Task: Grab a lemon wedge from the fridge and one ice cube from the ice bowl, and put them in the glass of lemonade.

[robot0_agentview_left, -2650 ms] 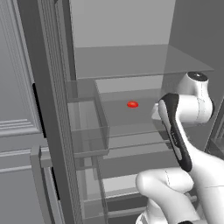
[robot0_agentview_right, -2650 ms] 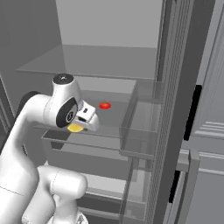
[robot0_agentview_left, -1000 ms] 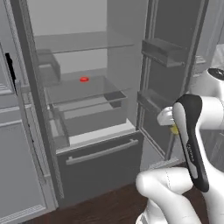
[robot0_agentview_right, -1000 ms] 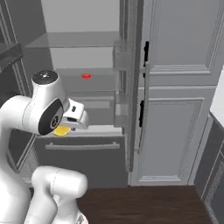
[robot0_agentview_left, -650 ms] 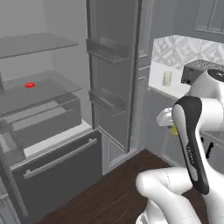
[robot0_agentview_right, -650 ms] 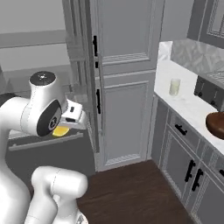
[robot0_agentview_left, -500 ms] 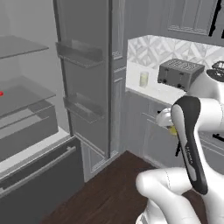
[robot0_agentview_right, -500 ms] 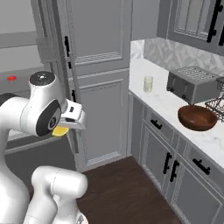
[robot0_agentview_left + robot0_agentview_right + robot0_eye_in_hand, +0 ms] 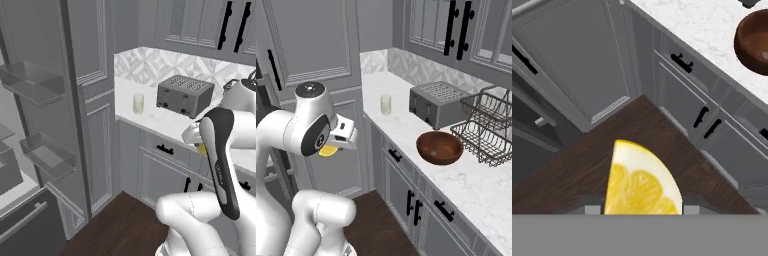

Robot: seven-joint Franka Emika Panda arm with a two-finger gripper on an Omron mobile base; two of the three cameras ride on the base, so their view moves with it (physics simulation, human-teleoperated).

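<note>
I am facing the kitchen with the fridge (image 9: 30, 150) off to my left, its door standing open with the clear door bins showing; it is being left behind because the wedge I needed from it is already in my grip. Ahead of me the white marble surface (image 9: 406, 130) is running along the wall above the grey panelled cabinets (image 9: 406, 195), and it is carrying everything the rest of the job needs. The toaster (image 9: 438, 102) is sitting toward the back, with a wire dish rack (image 9: 488, 127) beyond it. The ice bowl (image 9: 439, 147) is resting near the front edge of the surface, just beside the toaster and the rack, within easy reach for picking an ice cube. The glass of lemonade (image 9: 386, 104) is standing upright farther along, well apart from the bowl, nearer the tall cabinet; it is also showing in the left base view (image 9: 138, 103).

My tool (image 9: 336, 145) is hanging low over the dark wood floor, pointed downward, well short of the glass. Its jaws are standing partly closed, clamped on the lemon wedge (image 9: 641, 181), which is sitting between the tips with its cut face toward the hand camera. I judge the wedge is being carried this way so it stays pinched between a straight cut edge and its curved rind until I can bring it over the glass.
</note>
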